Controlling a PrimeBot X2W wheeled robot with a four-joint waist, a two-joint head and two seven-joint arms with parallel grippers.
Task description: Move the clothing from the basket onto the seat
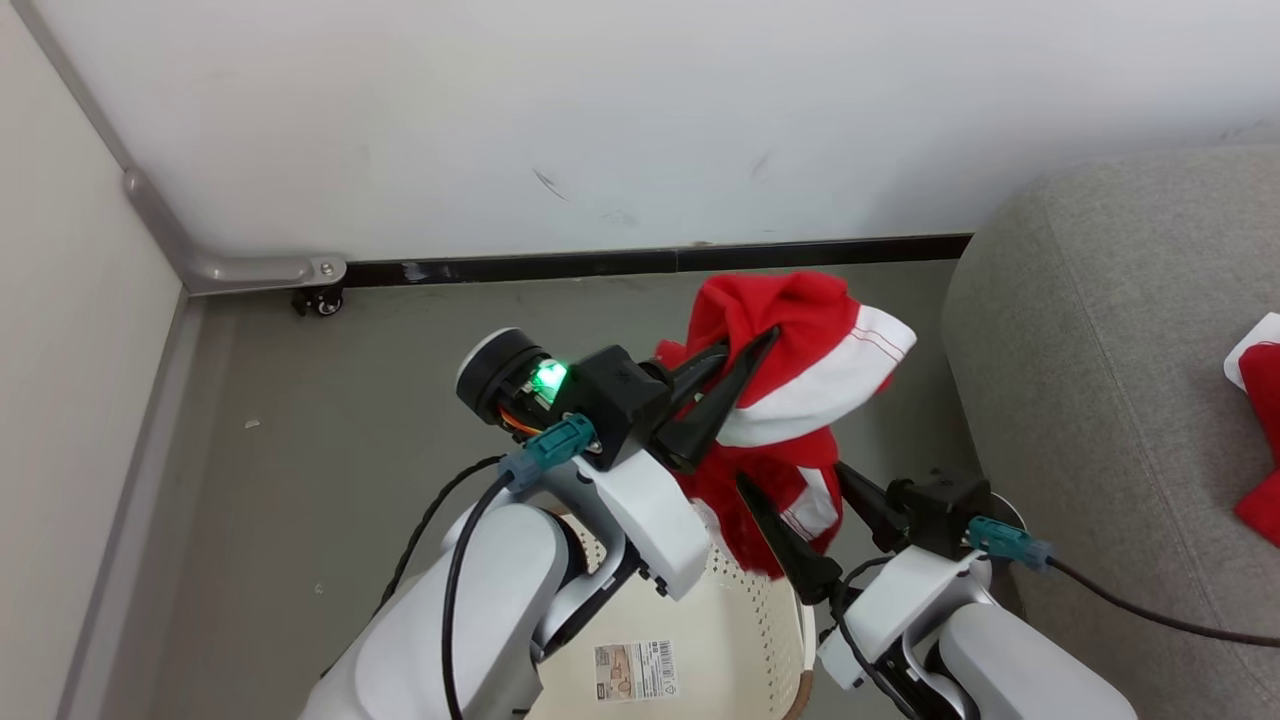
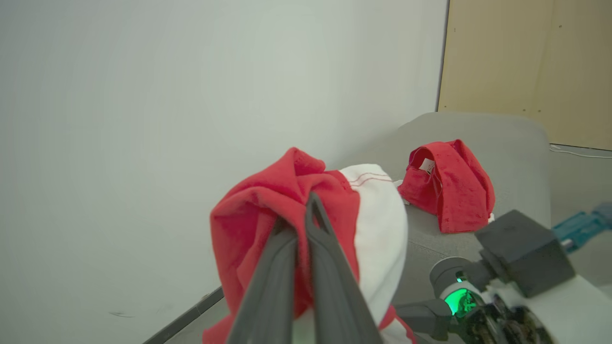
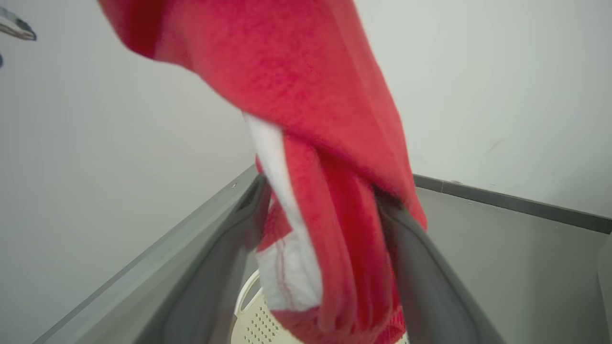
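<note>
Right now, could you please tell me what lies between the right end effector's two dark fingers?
The hanging tail of the soft red white-striped garment, seen in the right wrist and head views.

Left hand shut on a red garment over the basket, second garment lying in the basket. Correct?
No. The second garment lies on the grey seat, not in the basket; the left wrist view shows it. The left hand is shut on the first garment over the basket, as stated.
</note>
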